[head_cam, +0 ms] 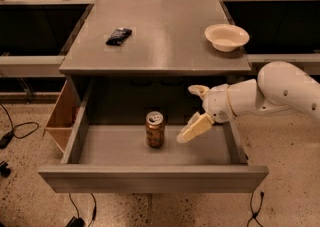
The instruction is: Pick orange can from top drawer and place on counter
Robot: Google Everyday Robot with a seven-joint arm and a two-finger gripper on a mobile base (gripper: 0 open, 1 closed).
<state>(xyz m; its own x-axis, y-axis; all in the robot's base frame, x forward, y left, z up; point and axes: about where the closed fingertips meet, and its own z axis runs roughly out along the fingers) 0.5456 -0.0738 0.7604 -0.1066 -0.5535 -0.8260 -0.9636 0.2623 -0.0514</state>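
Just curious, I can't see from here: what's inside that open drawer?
One can stands upright near the middle of the drawer. The claw, open, hangs beside it, not touching. The drawer's front hides the nearest strip of floor, and the counter shadows the back.

There is one tabletop [165,36] carrying one black packet [118,36] near its left edge and one white bowl [226,37] by its right edge, one open top drawer [150,178] holding one orange can [155,129], and one pincer [186,115], fingers spread, below the tabletop's front-right corner.
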